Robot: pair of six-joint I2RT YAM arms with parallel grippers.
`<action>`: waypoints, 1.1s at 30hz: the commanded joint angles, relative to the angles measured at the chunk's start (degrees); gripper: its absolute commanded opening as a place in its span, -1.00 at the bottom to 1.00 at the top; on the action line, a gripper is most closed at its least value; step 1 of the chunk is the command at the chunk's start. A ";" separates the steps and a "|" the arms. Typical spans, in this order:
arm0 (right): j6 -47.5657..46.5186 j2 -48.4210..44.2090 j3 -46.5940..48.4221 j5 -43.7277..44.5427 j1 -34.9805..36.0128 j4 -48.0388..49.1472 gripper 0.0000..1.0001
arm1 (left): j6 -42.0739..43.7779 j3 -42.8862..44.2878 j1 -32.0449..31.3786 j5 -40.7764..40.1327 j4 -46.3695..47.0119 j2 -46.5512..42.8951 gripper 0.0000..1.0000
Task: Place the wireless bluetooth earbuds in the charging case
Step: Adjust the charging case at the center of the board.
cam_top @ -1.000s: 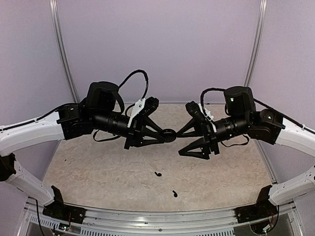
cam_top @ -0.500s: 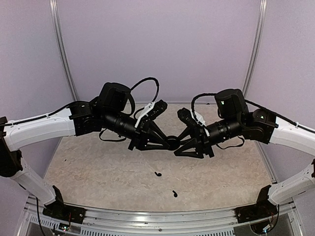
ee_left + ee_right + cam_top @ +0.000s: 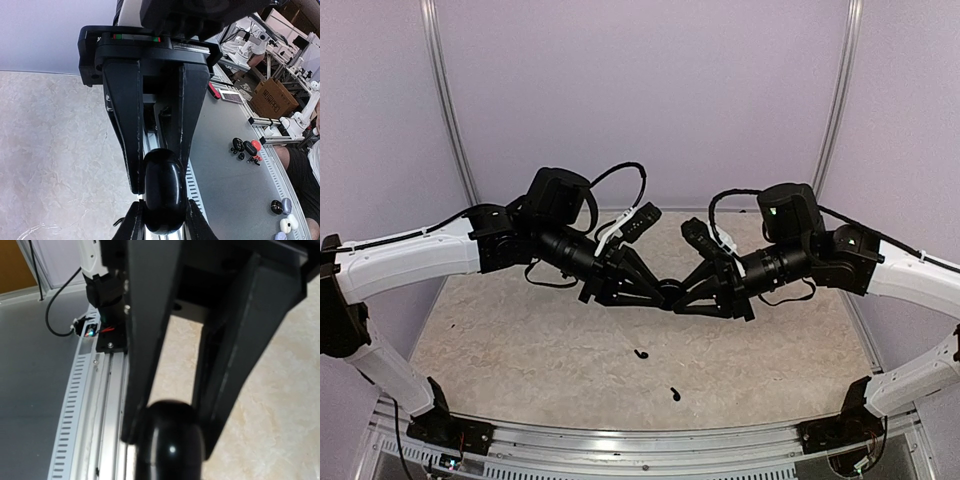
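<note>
The charging case (image 3: 668, 292), a glossy black puck, hangs above the middle of the table between both grippers. My left gripper (image 3: 658, 288) is shut on it from the left, and the case (image 3: 162, 192) fills the gap between its fingers. My right gripper (image 3: 680, 297) is shut on the same case (image 3: 170, 452) from the right; its fingertips (image 3: 131, 225) show at the bottom of the left wrist view. The lid looks closed. The two earbuds lie on the table below, one (image 3: 640, 354) nearer the middle and one (image 3: 675, 393) closer to the front rail.
A slotted aluminium rail (image 3: 640, 445) runs along the table's near edge. Pale purple walls (image 3: 640, 100) close the back and sides. Past the rail, a grey bench (image 3: 235, 165) carries other small cases and a cardboard box (image 3: 272, 97).
Both arms came together over the table's middle. The right gripper closed from wide open onto the case that the left gripper was holding. The earbuds have not moved.
</note>
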 commanded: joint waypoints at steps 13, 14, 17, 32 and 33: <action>0.20 -1.76 0.10 -2.36 0.69 1.74 -0.86 | -0.08 -3.98 0.51 -14.90 8.45 -5.24 -0.96; 0.33 -1.81 0.10 -2.34 0.69 1.73 -0.84 | -0.01 -4.80 0.48 -17.22 9.70 -5.87 -0.96; 0.37 -2.20 -0.18 -2.22 0.73 1.32 -0.38 | 2.67 -7.43 0.25 -18.64 12.79 -8.72 -0.97; 6.55 -6.07 -3.08 -13.30 -6.66 2.15 0.67 | 46.53 -25.19 -24.23 -63.45 23.87 -20.16 -0.98; 8.92 -5.78 -3.28 -15.00 -6.92 2.53 0.64 | 50.37 -26.61 -26.41 -67.76 26.09 -20.34 -0.98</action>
